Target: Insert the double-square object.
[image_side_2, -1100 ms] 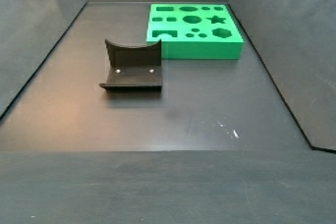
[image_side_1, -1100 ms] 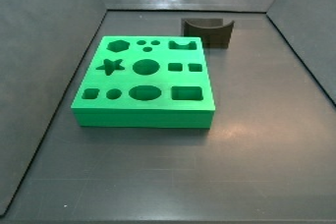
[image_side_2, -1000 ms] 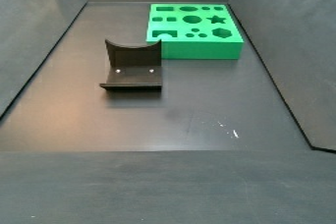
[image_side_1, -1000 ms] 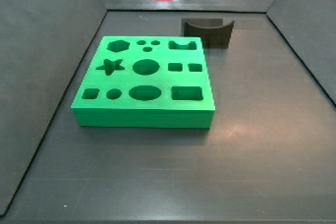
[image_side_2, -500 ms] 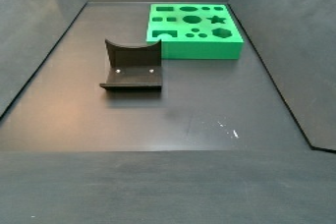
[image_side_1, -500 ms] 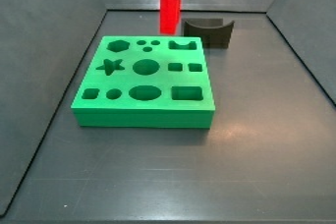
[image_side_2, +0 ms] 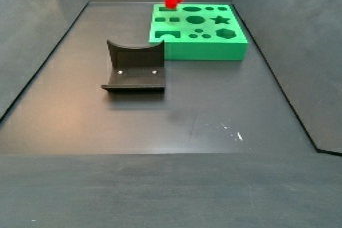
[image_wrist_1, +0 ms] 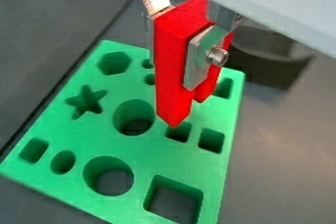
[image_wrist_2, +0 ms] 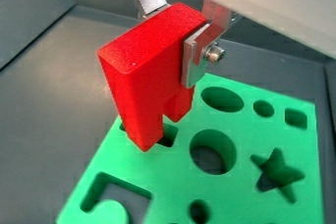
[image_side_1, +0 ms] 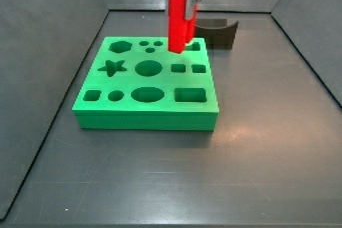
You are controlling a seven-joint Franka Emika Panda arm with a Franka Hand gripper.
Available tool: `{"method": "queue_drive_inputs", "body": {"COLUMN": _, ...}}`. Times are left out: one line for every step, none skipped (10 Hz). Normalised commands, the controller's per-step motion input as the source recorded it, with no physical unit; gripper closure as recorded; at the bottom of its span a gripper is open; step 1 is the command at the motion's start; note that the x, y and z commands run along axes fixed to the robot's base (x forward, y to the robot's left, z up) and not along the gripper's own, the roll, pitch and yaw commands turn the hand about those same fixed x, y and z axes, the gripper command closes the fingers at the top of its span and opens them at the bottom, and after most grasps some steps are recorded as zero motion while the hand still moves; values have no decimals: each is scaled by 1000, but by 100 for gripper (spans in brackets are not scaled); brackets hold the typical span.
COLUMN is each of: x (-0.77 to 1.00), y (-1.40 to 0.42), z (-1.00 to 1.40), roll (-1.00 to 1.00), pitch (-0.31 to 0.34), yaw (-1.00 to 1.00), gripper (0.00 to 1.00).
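Carrying piece above board.
My gripper (image_wrist_1: 184,31) is clamped on the bright red tall plastic double-square object (image_wrist_1: 178,66), long axis upright, hanging over the green board with shaped holes (image_side_1: 147,82), lower end just above it.

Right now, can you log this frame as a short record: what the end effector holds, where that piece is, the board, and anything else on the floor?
end effector: above the green board, silver fingers clamped on the upper part of the red piece
held piece: double-square object, bright red, upright, lower end just over the board's top face
insertion: not yet seated; whether the tip has entered a hole cannot be told
green board: flat on the floor, shaped holes empty in both wrist views
other item: fixture, dark, apart from the board
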Motion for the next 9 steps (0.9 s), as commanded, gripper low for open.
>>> {"method": "queue_drive_inputs", "body": {"x": 389, "y": 0, "z": -297, "roll": -33, "pitch": -34, "yaw": -734, "gripper": 100}}
{"method": "queue_drive_inputs", "body": {"x": 454, "y": 49, "z": -346, "roll": -43, "pitch": -30, "yaw": -631, "gripper": 100}}
{"method": "queue_drive_inputs", "body": {"x": 460, "y": 57, "z": -371, "roll": -4, "pitch": -11, "yaw": -431, "gripper": 100}}
{"method": "queue_drive_inputs", "body": {"x": 440, "y": 34, "z": -334, "roll": 0, "pitch": 0, "yaw": -420, "gripper": 100}}
{"method": "queue_drive_inputs", "body": {"x": 349, "y": 9, "z": -197, "roll": 0, "pitch": 0, "yaw": -477, "gripper": 100}}
{"method": "queue_drive_inputs", "body": {"x": 83, "y": 0, "z": -94, "roll": 0, "pitch": 43, "yaw": -711, "gripper": 100}}
{"method": "queue_drive_inputs", "body": {"x": 0, "y": -3, "z": -71, "roll": 0, "pitch": 50, "yaw": -880, "gripper": 100}}
{"method": "queue_drive_inputs", "body": {"x": 0, "y": 0, "z": -60, "roll": 14, "pitch": 37, "yaw": -1000, "gripper": 100}}
{"method": "queue_drive_inputs", "body": {"x": 0, "y": 0, "z": -46, "roll": 16, "pitch": 0, "yaw": -1000, "gripper": 100}}
